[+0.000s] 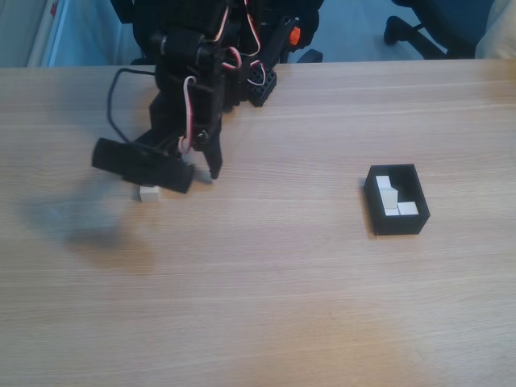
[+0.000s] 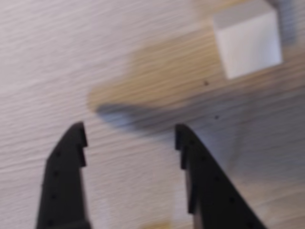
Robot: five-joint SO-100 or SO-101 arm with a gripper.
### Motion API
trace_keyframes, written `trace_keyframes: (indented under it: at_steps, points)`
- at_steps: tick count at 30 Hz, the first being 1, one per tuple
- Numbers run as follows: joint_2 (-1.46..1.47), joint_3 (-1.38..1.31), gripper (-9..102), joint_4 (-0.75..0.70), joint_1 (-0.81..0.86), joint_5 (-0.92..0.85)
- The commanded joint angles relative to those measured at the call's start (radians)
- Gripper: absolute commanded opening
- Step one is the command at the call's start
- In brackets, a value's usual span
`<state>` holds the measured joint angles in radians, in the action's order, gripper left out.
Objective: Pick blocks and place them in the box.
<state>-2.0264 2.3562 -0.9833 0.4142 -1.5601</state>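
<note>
One white block [image 1: 148, 193] lies on the wooden table, partly tucked under the arm's black camera housing. The wrist view has this block [image 2: 248, 38] at its upper right, ahead of the fingers and off to their right, not between them. My gripper [image 1: 205, 173] hangs low over the table just right of the block. Its two black fingers are open in the wrist view [image 2: 131, 133], with bare wood in the gap. The black box [image 1: 376, 211] stands far to the right in the fixed view and holds four white blocks [image 1: 390, 198].
The arm's base [image 1: 258, 81] stands at the table's far edge, with red and white wires running down the arm. A black cable [image 1: 114, 105] loops to its left. An office chair base [image 1: 411, 32] is beyond the table at the top right.
</note>
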Motion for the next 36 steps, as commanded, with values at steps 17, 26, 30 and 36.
trace_keyframes:
  at_steps: [17, 26, 30, 36]
  points:
    - [0.324, -0.36, 20, -0.011, 0.141, -0.037]
    - [0.397, -0.44, 20, -0.012, 0.16, -0.035]
    - [0.423, -0.469, 20, -0.008, 0.164, -0.043]
    - [0.448, -0.489, 20, -0.003, 0.178, -0.051]
